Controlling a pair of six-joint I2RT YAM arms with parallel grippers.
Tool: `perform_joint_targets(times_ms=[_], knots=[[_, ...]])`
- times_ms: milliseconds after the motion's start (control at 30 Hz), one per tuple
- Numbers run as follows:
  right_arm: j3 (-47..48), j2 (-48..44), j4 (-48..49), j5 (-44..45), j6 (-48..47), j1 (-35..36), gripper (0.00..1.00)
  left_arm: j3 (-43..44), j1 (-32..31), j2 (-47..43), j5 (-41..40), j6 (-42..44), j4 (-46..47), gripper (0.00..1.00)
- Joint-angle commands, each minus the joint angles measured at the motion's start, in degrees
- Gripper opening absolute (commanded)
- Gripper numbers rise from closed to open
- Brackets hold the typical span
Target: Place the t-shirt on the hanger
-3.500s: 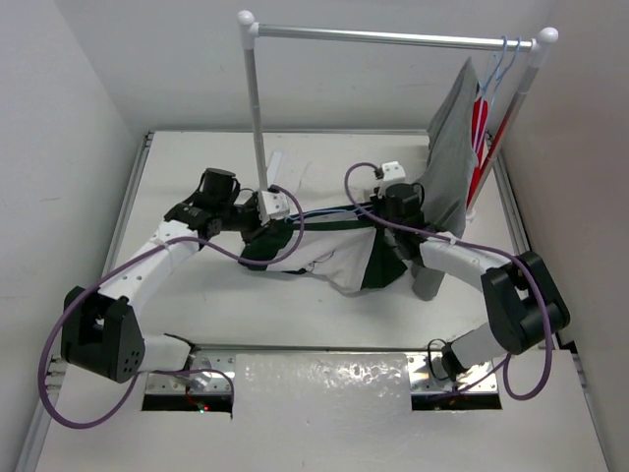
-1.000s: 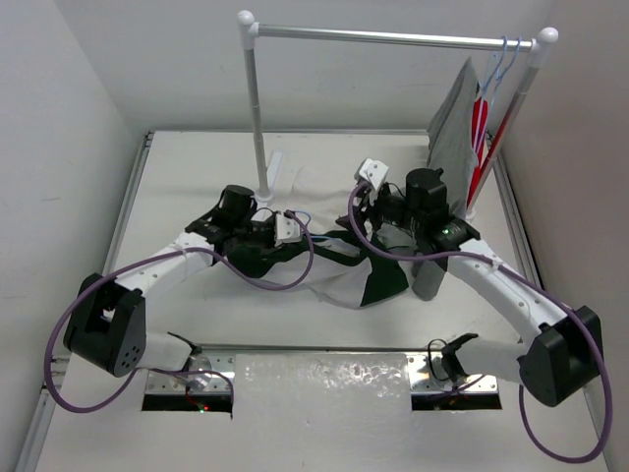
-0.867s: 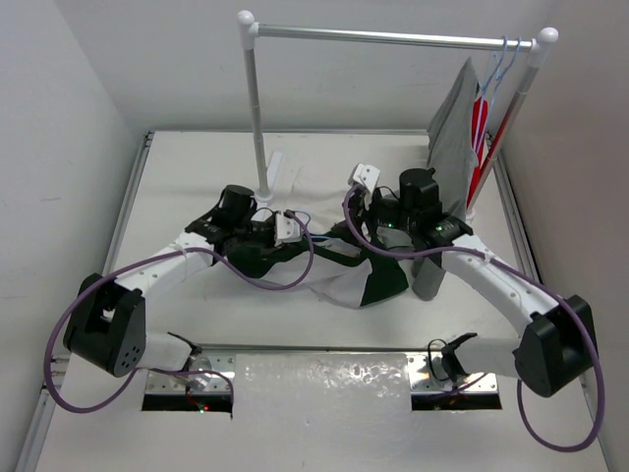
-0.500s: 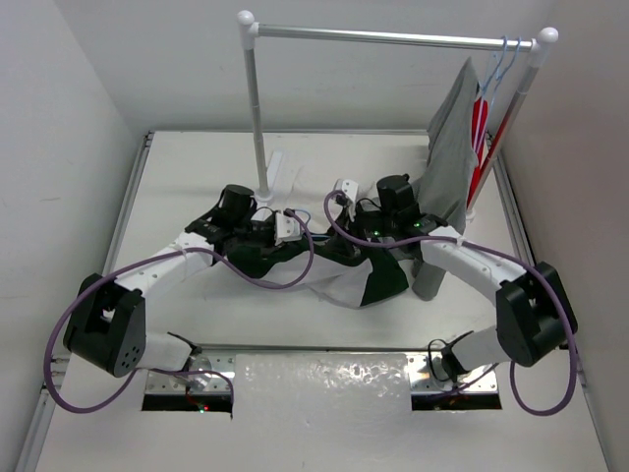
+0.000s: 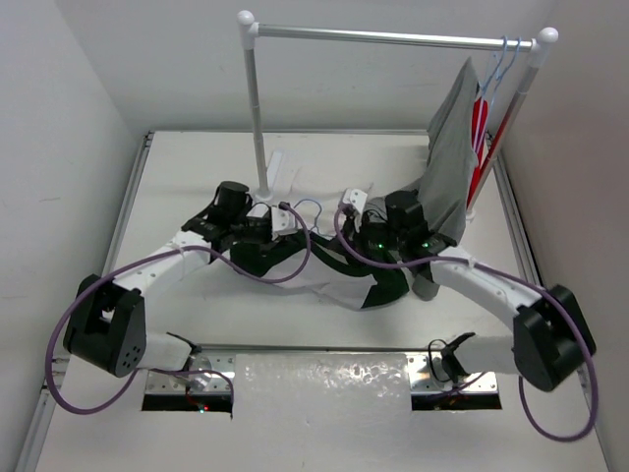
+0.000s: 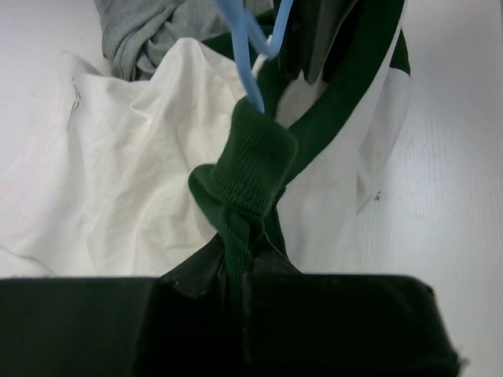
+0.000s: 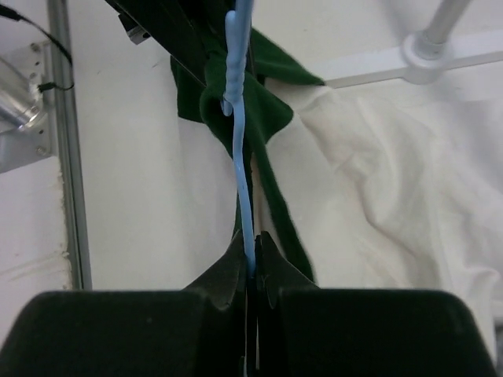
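Two grips set, threading in hand

Both my hands are closed on something. My left gripper (image 6: 236, 271) is pressed together on the dark green ribbed collar of the t-shirt (image 6: 134, 181), bunching it into a knot; my right gripper (image 7: 250, 263) pinches the thin blue wire of the hanger (image 7: 242, 157), edge-on between its fingers. The t-shirt lies crumpled on the table (image 5: 197, 167) between my two arms, pale front showing; the hanger runs from my right fingers across the cloth to the collar, where its wire appears to meet the green neck opening.

I judge the step in hand to be threading the hanger through the neck; the shoulders are not yet seated on the wire. The next move calls for the left to let go of the collar and take a new grip while the right eases one hanger arm deeper toward a sleeve, without snagging the rib.

No bin or box shows; the only thing bearing others is the rack (image 5: 393, 37) at the far side, with a grey garment (image 5: 450, 147) and a red garment (image 5: 479, 123) hung at its right end.
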Motion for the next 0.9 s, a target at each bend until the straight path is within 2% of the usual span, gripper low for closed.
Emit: perform_joint_targets(times_ms=[0, 133, 200, 367, 400, 533, 667, 800, 867], knots=[[-2.0, -7.1, 3.2, 7.9, 2.1, -1.9, 0.00, 2.3, 2.3, -1.3, 2.3, -0.1, 0.0, 0.00], [-2.4, -11.4, -0.4, 10.4, 1.8, -2.0, 0.00, 3.8, 5.4, -0.4, 5.4, -0.6, -1.8, 0.04], [-1.2, -13.8, -6.4, 12.0, -0.3, -2.0, 0.00, 6.8, 8.1, 0.4, 8.2, -0.4, -4.7, 0.05], [1.4, -18.0, -12.5, 16.6, -1.7, -2.1, 0.00, 10.8, 10.9, 1.7, 8.6, 6.0, -14.1, 0.10], [2.7, -18.5, -13.2, 17.1, -1.7, -2.2, 0.00, 10.9, 11.3, 1.6, 8.7, 6.1, -14.3, 0.13], [7.0, -19.9, -17.6, 19.0, -1.5, -2.1, 0.00, 13.9, 12.6, 1.0, 11.0, 6.2, -17.5, 0.35], [10.3, -20.4, -18.9, 19.4, -0.8, -2.2, 0.00, 16.0, 13.6, -0.7, 11.1, 2.9, -15.5, 0.51], [14.1, -20.6, -21.2, 22.9, 0.9, -2.1, 0.00, 13.7, 13.6, -1.0, 8.5, -0.5, -11.5, 0.55], [15.7, -20.7, -22.1, 22.1, 0.9, -2.1, 0.00, 12.0, 13.5, -0.3, 6.5, -3.9, -6.2, 0.57]])
